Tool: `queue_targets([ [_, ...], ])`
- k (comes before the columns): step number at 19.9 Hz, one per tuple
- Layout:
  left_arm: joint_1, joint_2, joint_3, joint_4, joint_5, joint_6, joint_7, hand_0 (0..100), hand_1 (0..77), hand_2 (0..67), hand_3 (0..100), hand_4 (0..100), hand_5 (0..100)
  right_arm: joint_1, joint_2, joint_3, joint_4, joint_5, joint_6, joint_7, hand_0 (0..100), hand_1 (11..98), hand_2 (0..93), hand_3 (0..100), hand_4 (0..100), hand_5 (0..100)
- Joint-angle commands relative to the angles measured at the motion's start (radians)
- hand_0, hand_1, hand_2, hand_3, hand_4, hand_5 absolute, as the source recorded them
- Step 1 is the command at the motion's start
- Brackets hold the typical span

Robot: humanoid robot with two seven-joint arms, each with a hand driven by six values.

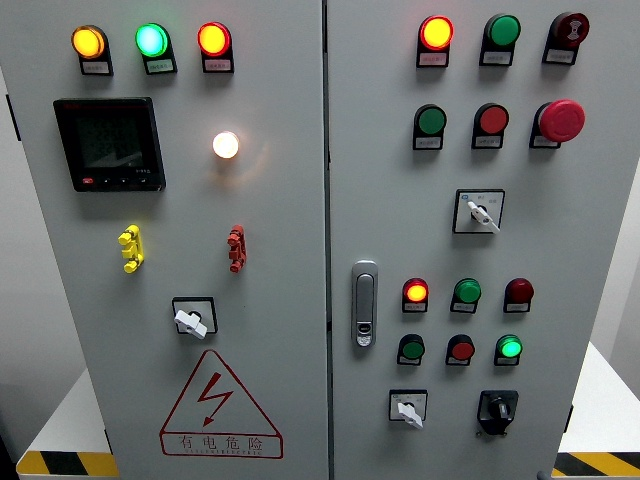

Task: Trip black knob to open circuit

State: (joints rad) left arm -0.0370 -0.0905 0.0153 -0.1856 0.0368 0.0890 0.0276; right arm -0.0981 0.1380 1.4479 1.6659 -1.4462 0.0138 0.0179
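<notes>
Sitting lower right – black knob (497,408), white selector (408,410) beside.

A grey cabinet (280,240) with two doors fills the view, and the black knob (497,408) sits at the lower right of the right door, beside a white selector switch (408,410). Above them are two rows of small lamps, one red lamp (415,292) and one green lamp (510,347) lit, with a chrome door handle (364,303) to their left. The left door carries a black meter (109,144), a lit white lamp (226,145) and a red warning triangle (220,407).
</notes>
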Motion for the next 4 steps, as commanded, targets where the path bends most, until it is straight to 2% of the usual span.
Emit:
queue_targets([
  [1,0.0,0.0,0.0,0.0,0.0,0.0,0.0,0,0.0,19.5,26,10,9,0.001,0.0001,0.0,0.005,-0.002,0.0,0.008,100,44.8,4.4,27,21,38],
  [4,0.0,0.0,0.0,0.0,0.0,0.0,0.0,0,0.0,19.5,26,10,9,0.001,-0.0015,0.002,0.003,-0.003,0.0,0.01,100,44.8,4.4,26,20,36],
])
